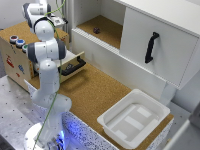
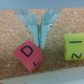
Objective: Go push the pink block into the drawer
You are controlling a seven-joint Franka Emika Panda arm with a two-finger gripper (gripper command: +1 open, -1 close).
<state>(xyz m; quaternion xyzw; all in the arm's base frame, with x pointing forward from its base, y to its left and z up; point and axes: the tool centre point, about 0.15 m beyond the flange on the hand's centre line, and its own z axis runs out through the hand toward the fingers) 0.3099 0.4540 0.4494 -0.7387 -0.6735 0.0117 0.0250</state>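
Jaws of the gripper (image 2: 40, 36) stand pressed together with nothing between them, the tips just above and touching or nearly touching the upper edge of the pink block (image 2: 30, 55), which lies on the cork top of the plywood box marked with a dark letter D. Judging by this, the push is only at its start: the block sits on the cork, not inside anything. Going left to right in the exterior view, the plywood box (image 1: 15, 62) carries a few coloured round buttons on top, then the arm (image 1: 47, 55) hides much of the drawer (image 1: 75, 64), whose black bar handle (image 1: 73, 67) shows it pulled partly open; the block itself is hidden there behind the arm. What is left, as I judge it, is to slide the block over the cork and over the drawer's edge. Further right stands the big white cabinet door (image 1: 155, 47), and below it a white tray (image 1: 112, 125), both well apart from the work. In the wrist view a yellow-green block (image 2: 74, 47) lies beside the pink one, apart from it, and could be nudged if the push strays
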